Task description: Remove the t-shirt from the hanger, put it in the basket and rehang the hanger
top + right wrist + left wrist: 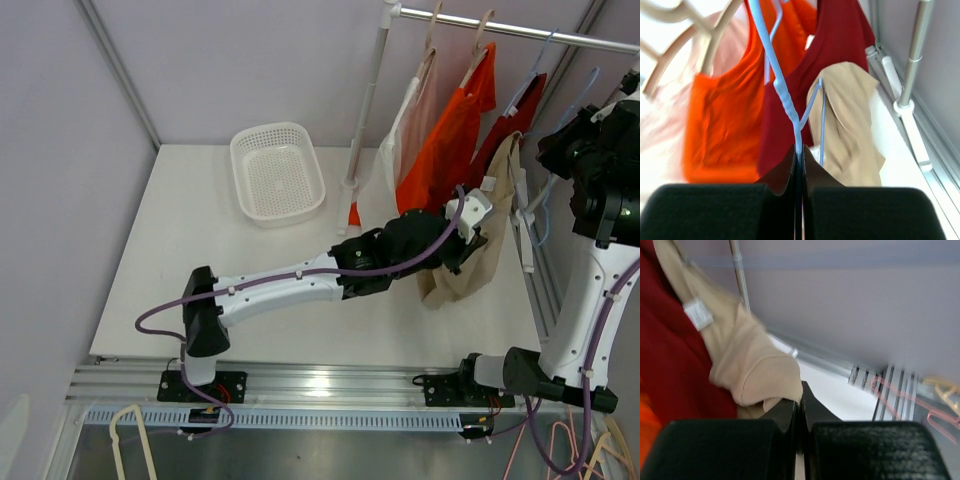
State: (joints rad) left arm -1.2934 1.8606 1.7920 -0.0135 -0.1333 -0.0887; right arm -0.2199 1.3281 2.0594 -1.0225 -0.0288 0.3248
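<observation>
The left gripper (800, 390) has its fingers (785, 412) pressed flat together with no gap, pinching the edge of the beige t-shirt (752, 370) at the very tips. How much cloth sits between the pads is hidden by the fingers themselves. The right gripper (798, 152) is likewise clamped tight, its tips closed on the stem of the blue hanger (782, 95) just below where the wire forks.

The t-shirt hangs at right centre of the right wrist view, draped over the hanger's thin right-hand wire. Its lower part bunches downward, and the bottom hem is cut off by the finger. In the left wrist view it fills the left centre, with a white label (699, 314) at its upper edge. That picture is blurred, so the folds are hard to read.

Touching the t-shirt on its left is a red shirt (840, 40). Next to that hang an orange shirt (725, 125) and a pale pink shirt (660, 125), which is washed out by glare.

From above, the left arm's wrist covers the spot where its fingers meet the cloth. The right arm's dark head, at the right edge of the frame, hides its own grip.

The rail (520, 30) runs across the upper right, and the rack pole (368, 90) stands left of the clothes. The table (200, 250) lies bare in the middle left, with a white basket (262, 131) at its far side.
</observation>
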